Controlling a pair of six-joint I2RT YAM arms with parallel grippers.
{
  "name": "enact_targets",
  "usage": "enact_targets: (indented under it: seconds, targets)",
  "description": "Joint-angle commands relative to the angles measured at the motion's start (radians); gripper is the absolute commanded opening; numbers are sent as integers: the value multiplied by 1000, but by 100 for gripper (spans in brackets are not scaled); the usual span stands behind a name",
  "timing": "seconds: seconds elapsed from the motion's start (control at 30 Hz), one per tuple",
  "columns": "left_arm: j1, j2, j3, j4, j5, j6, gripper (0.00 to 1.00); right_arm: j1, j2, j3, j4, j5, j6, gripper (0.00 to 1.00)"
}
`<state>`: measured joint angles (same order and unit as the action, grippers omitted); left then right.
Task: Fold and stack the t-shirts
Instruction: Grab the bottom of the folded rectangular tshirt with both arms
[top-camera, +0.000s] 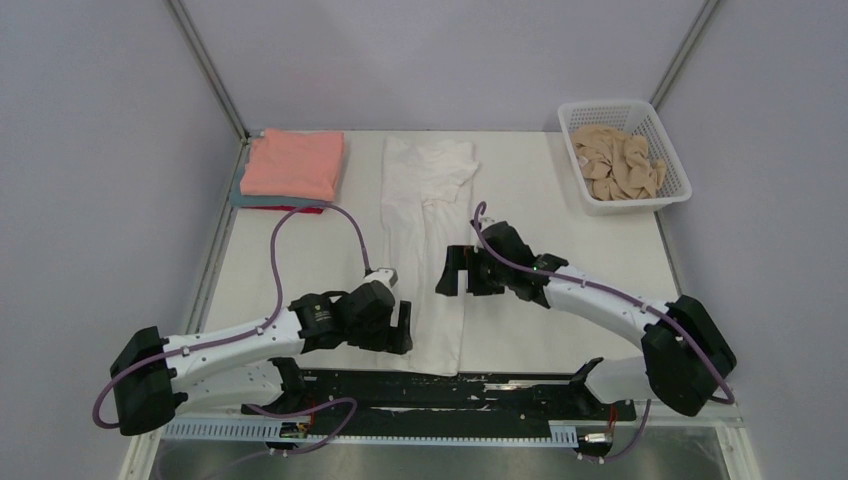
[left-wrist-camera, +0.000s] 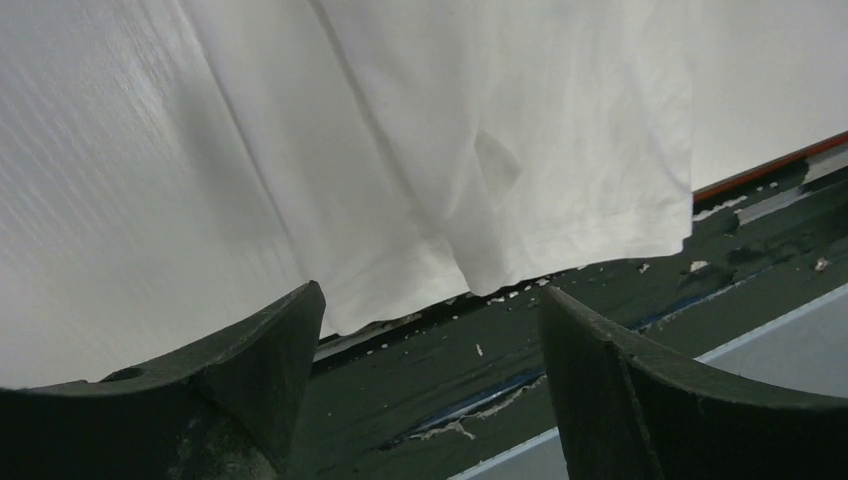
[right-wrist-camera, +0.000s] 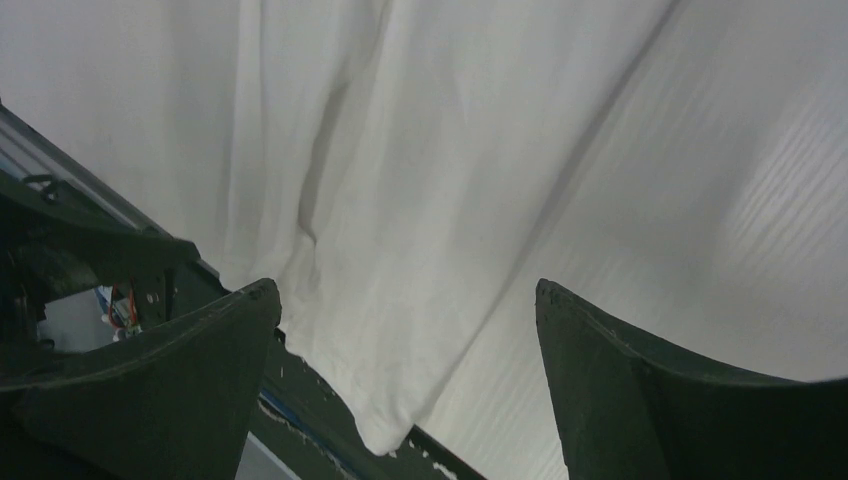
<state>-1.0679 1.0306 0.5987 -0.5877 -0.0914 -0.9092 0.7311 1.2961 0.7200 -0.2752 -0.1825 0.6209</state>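
The white t-shirt (top-camera: 428, 230) lies flat as a long narrow strip down the middle of the table, its hem at the near edge. It also shows in the left wrist view (left-wrist-camera: 480, 150) and the right wrist view (right-wrist-camera: 400, 200). My left gripper (top-camera: 400, 328) is open and empty, just left of the hem. My right gripper (top-camera: 455, 270) is open and empty, at the strip's right edge. A salmon-pink t-shirt (top-camera: 293, 162) lies folded on top of a teal one (top-camera: 243, 199) and a red one (top-camera: 305, 209) at the back left. A tan t-shirt (top-camera: 620, 160) is crumpled in the basket.
A white mesh basket (top-camera: 680, 180) stands at the back right. The black mounting rail (top-camera: 450, 385) runs along the near edge, seen under the hem in the left wrist view (left-wrist-camera: 480, 370). Grey walls enclose the table.
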Motion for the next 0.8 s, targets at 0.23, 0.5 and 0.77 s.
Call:
enact_targets:
  seconds: [0.23,0.5,0.77]
  targets:
    - [-31,-51,-85,6,15,-18,72,136,-156,-195,38,-76,190,87]
    - [-36,57,-38,-10,-36,-10,53,189,-62,-200,84,-132,215,73]
    - [-40,176,1,-30,-104,-24,30,223,7,-206,136,-165,231,58]
